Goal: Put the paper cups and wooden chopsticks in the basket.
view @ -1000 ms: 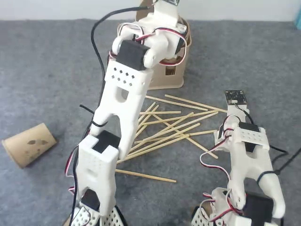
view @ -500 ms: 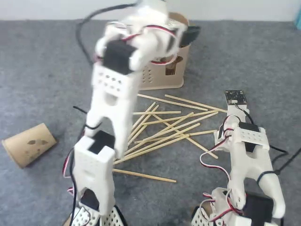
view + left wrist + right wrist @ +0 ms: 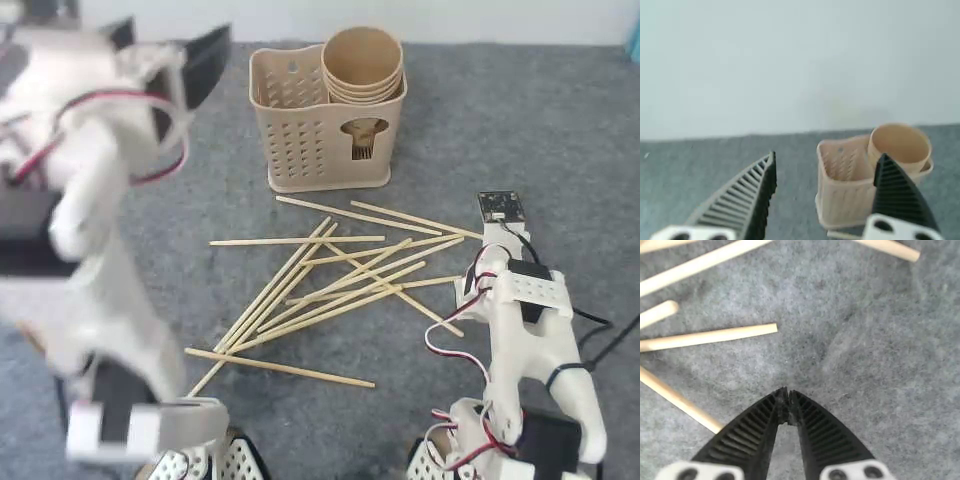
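A beige perforated basket (image 3: pixel 300 130) stands at the back of the grey table and holds a stack of paper cups (image 3: pixel 362 62) in its right part. Several wooden chopsticks (image 3: pixel 330 285) lie scattered in front of it. My left gripper (image 3: pixel 165 45) hangs high at the back left, apart from the basket, open and empty. In the left wrist view, the basket (image 3: pixel 840 190) and cups (image 3: pixel 900 147) show between its fingers (image 3: pixel 757 192). My right gripper (image 3: pixel 788 392) is shut just above the mat beside chopstick ends (image 3: pixel 710 337), holding nothing. The right arm (image 3: pixel 525 300) stands to the right of the pile.
The left arm's blurred body (image 3: pixel 90 250) covers the left side of the table. A light wall (image 3: pixel 450 15) runs behind the basket. Bare grey mat (image 3: pixel 520 130) lies to the right of the basket.
The left arm has swung from over the basket to the back left, uncovering the basket and cups and now hiding the cup that lay at the left. The right arm has not moved.
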Motion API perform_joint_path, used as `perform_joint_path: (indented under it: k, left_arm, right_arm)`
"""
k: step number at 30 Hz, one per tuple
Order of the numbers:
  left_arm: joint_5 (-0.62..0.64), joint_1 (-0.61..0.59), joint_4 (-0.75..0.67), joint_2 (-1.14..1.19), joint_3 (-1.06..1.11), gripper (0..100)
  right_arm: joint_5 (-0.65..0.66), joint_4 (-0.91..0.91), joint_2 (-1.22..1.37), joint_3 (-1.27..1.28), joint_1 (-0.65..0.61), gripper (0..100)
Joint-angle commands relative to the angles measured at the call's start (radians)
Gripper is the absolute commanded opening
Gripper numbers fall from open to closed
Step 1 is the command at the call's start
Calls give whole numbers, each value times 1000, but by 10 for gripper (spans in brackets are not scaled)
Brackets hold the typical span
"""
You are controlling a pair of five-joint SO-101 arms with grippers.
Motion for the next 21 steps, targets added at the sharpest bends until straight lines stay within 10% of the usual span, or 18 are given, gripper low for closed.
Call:
perform_joint_path:
  k: [1, 21]
  left_arm:
    - [-2, -83, -26, -341, 478, 300]
    - [-48, -402, -476, -1103, 1767, 301]
  right_arm:
    - [12, -19, -38, -9, -13, 8]
    - [12, -25, -36, -6, 16, 9]
